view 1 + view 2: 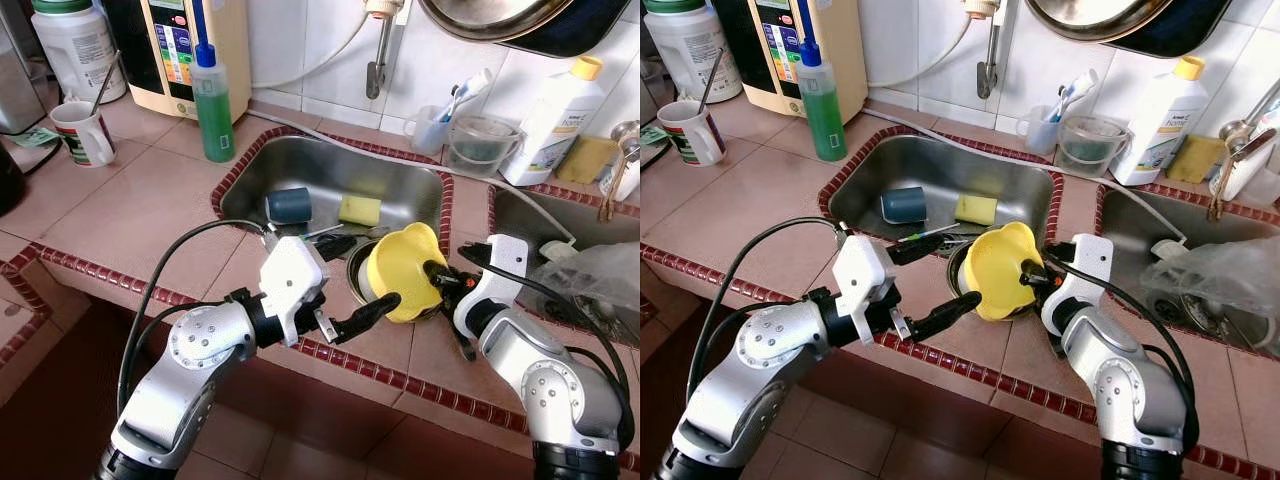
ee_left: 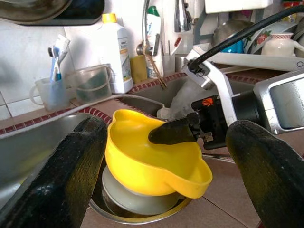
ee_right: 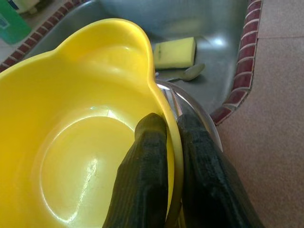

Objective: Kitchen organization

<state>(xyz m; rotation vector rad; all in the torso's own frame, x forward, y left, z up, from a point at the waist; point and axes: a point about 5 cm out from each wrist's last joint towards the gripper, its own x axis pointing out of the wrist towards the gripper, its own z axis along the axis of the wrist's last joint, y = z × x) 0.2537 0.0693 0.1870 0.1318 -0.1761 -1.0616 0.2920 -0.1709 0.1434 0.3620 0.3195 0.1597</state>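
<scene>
A yellow plastic bowl (image 1: 402, 268) rests tilted in a round metal bowl (image 2: 142, 205) at the sink's front edge. My right gripper (image 1: 438, 274) is shut on the yellow bowl's rim, one finger (image 3: 145, 175) inside and one outside. My left gripper (image 1: 368, 310) stands open just left of the yellow bowl (image 2: 152, 156), its fingers (image 2: 61, 175) spread, not touching it. In the sink (image 1: 400, 180) lie a dark blue cup (image 1: 289, 205), a yellow sponge (image 1: 360, 210) and some cutlery (image 3: 187, 73).
A green soap bottle (image 1: 211, 105) stands at the sink's back left, a mug (image 1: 83, 132) with a spoon further left. A toothbrush cup (image 1: 432, 125), clear container (image 1: 480, 145) and white bottle (image 1: 552, 120) line the back wall. A plastic bag (image 1: 590, 275) lies in the second sink.
</scene>
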